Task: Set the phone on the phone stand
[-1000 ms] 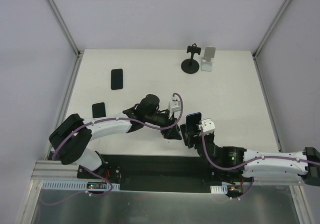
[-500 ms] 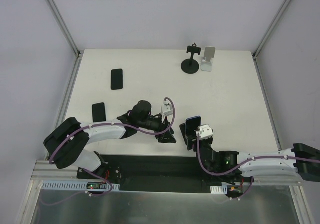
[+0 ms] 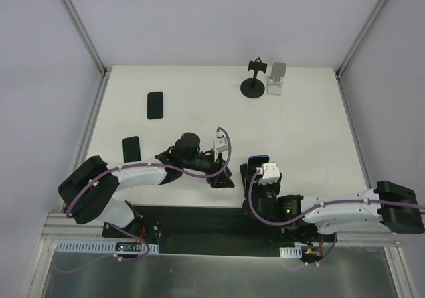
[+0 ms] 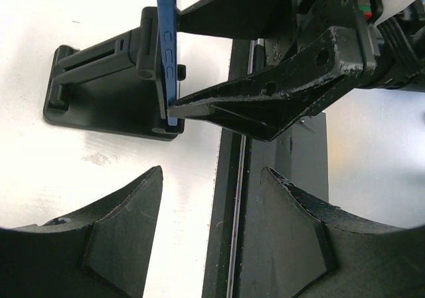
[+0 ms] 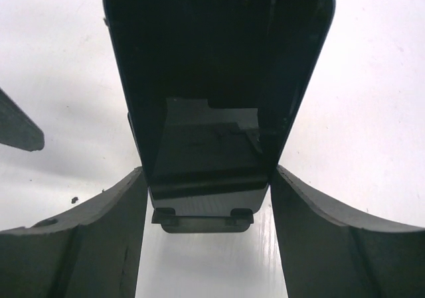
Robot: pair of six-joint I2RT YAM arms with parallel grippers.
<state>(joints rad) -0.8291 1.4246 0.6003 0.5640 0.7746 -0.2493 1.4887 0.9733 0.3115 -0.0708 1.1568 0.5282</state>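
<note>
Far left of the table: two spare handsets lie flat, well apart from the work. Not involved.

Left gripper: jaws spread, nothing between them. It hovers just left of the phone stand and looks at it from the side.

Phone: it stands on end at the stand, near the front edge of the table between the two arms. Its long axis runs up and toward the right wrist camera, with the dark screen facing that camera. In the left wrist view it shows edge-on as a thin blue strip, close to upright, with the stand's back arm just behind it.

Right gripper: the fingers flank the phone's lower long sides and appear clamped on it. This arm has the phone. The left arm is near but idle.

Key relation: the phone's bottom edge sits directly above the stand's front lip. Judgement: it is seated or all but seated, and the next step is to release.

Unclear:
- Whether the bottom edge actually rests in the lip. The right finger crosses that spot in the left wrist view.
- In the top view, phone, stand and gripper merge into one dark mass.

Far right-centre: two other stands, unused.
</note>
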